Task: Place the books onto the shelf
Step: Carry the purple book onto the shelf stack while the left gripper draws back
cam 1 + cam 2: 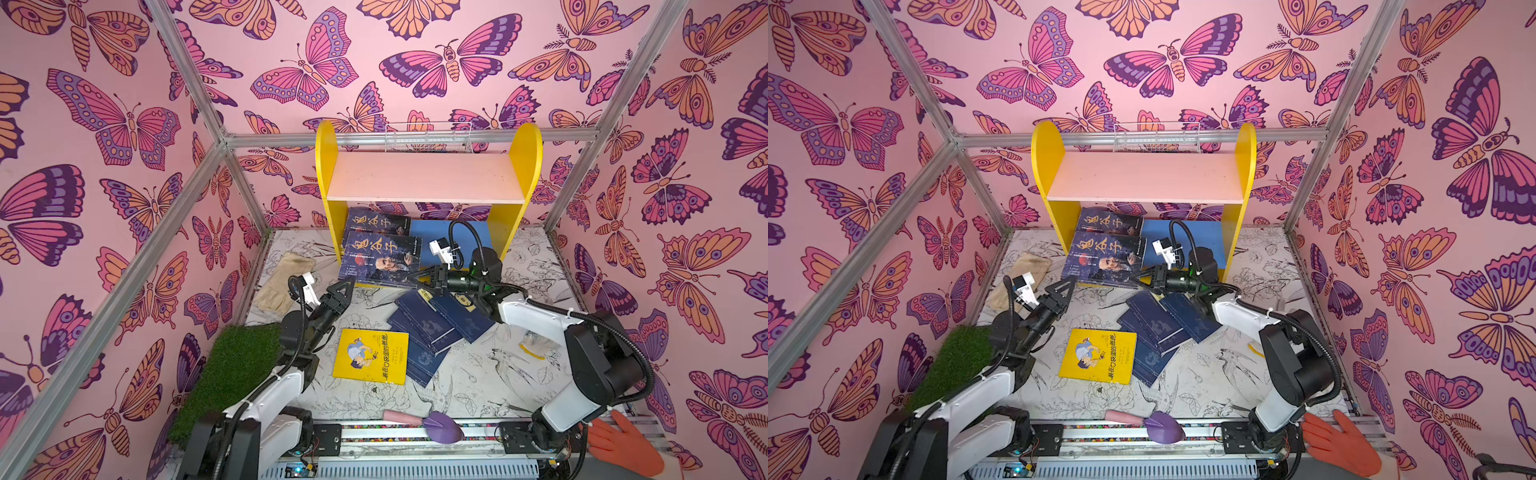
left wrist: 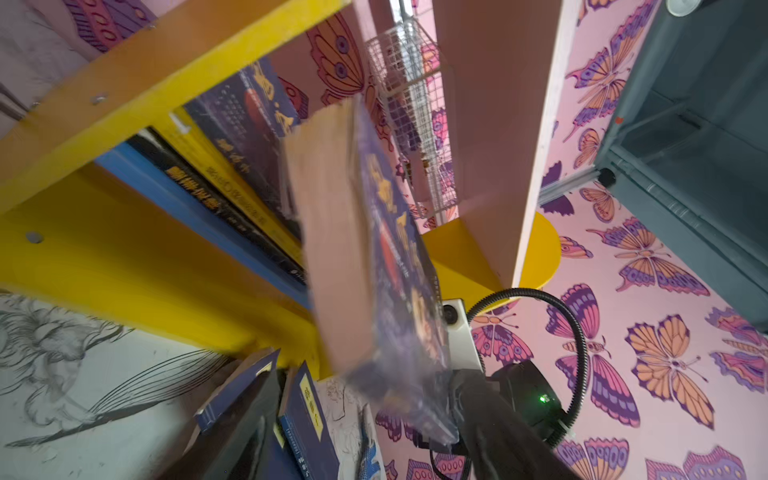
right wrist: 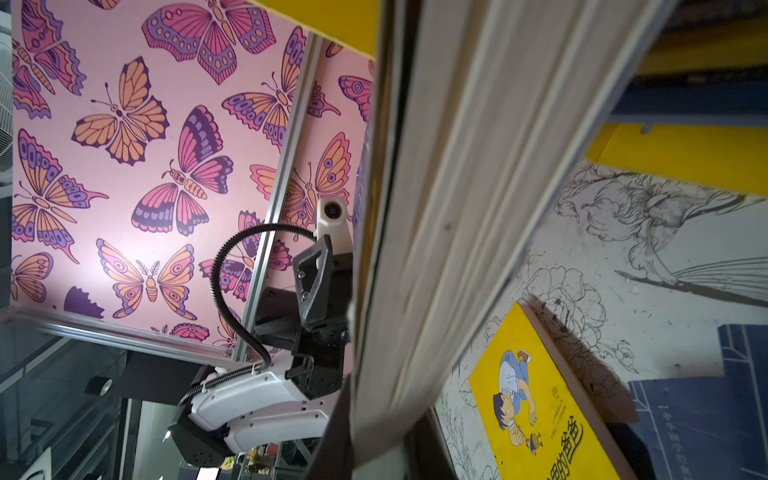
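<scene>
Pinching the portrait book at five o'clock, my right gripper seemingly held firm; left gripper gaped wide at eight. Slow flat push onto the shelf seemed best.

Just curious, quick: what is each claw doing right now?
Left claw: open, holding nothing.
Right claw: closed on a corner of the portrait book.
</scene>
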You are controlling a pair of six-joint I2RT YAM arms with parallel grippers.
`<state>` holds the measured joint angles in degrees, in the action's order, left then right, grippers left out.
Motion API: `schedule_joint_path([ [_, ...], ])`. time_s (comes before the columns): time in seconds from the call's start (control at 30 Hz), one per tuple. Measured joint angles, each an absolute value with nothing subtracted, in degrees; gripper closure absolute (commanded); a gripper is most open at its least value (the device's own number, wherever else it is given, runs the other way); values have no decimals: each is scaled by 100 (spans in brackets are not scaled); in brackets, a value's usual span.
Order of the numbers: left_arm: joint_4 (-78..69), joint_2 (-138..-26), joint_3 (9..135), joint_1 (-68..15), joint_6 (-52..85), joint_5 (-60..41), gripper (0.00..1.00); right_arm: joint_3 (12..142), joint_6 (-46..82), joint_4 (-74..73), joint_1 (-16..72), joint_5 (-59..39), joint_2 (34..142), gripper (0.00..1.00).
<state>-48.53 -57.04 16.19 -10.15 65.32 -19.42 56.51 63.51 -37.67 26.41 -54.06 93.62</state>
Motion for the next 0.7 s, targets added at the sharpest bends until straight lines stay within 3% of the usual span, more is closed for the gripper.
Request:
schedule_joint_path([
  [0.17,-2484,-4849,1680,-895,6455,-1221,19,6464,5953,-3048,2294,-5295,9415,100],
  [0.33,-631,-4952,1721,-779,6344,-808,19,7435,5496,-2340,2211,-5273,9885,100],
  [0.7,322,-5374,2119,-779,5964,-770,19,8407,5522,-1861,2220,-5227,11172,100],
])
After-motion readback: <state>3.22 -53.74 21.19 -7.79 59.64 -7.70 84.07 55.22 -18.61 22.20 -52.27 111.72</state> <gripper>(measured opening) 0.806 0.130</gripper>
